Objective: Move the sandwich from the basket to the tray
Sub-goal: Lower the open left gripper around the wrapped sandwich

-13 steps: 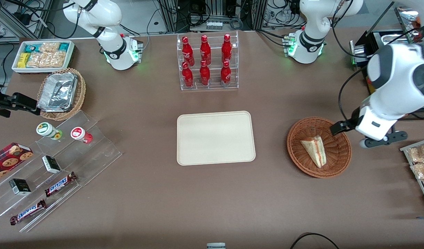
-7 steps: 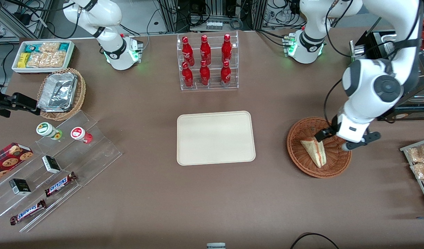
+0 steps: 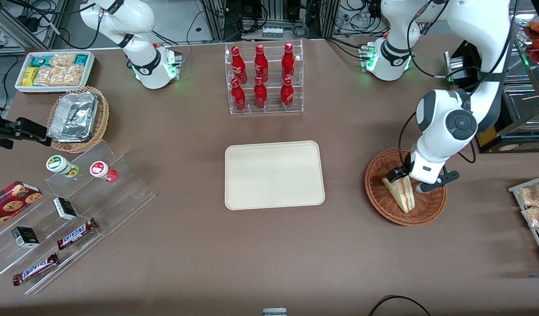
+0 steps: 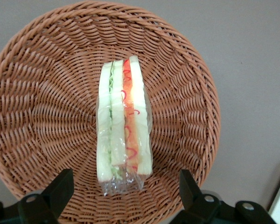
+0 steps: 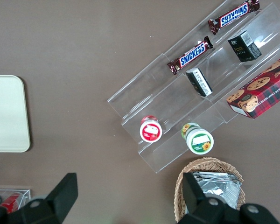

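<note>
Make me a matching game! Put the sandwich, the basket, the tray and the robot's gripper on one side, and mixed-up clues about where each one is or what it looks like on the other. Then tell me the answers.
Things:
1. sandwich
2. basket
3. tray
4. gripper

Clues:
A. flat, cream-coloured, nothing on it
B. open, hovering over the basket
C. wrapped in clear film, lying in the basket
D. round, reddish-brown wicker, toward the working arm's end of the table

Pairs: 1-C, 2-D, 3-A, 4-B
</note>
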`<state>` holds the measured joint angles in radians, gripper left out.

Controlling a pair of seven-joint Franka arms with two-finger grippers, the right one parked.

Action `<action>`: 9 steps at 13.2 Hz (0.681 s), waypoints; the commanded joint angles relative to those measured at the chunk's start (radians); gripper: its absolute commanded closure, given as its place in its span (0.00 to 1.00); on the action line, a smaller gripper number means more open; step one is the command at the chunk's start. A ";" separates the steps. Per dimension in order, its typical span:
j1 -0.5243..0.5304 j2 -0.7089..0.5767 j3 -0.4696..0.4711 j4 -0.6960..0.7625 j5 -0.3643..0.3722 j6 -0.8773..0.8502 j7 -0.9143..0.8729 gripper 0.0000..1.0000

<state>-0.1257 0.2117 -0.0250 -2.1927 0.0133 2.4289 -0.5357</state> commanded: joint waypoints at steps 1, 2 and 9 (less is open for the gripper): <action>-0.005 0.034 0.007 -0.001 0.008 0.027 -0.018 0.00; -0.003 0.047 0.008 -0.001 0.010 0.044 -0.017 0.00; 0.001 0.087 0.013 0.005 0.010 0.082 -0.009 0.80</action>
<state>-0.1232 0.3000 -0.0160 -2.1932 0.0137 2.5004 -0.5359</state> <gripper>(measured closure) 0.101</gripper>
